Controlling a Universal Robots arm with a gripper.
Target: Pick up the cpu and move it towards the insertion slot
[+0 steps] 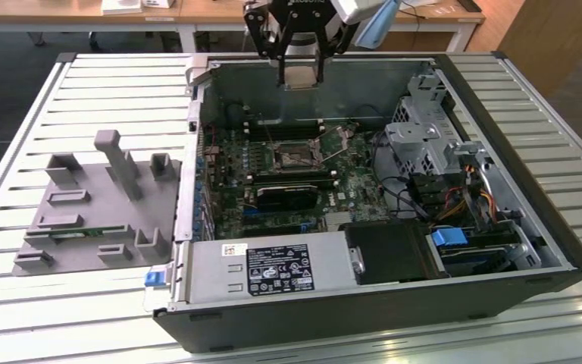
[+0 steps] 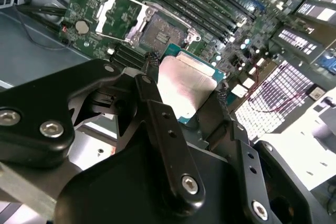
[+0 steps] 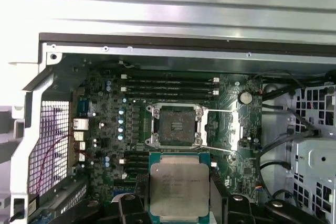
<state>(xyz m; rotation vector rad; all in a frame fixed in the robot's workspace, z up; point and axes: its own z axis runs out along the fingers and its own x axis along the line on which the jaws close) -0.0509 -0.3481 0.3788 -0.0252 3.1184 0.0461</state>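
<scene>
A: While the claw (image 2: 186, 90) hangs above the open case, what does it hold?
B: It pinches the cpu (image 2: 185, 86) by two edges (metal top visible); insertion slot (image 3: 175, 125) near, apart.

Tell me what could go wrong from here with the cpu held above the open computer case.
1. The gripper holds the cpu only by its edges, so it could slip and drop onto the motherboard.
2. The insertion slot sits open with its bracket raised; arriving tilted or off-centre could damage the socket contacts.
3. The thin lever and the memory slots lie close by, so the fingers could snag them.
</scene>
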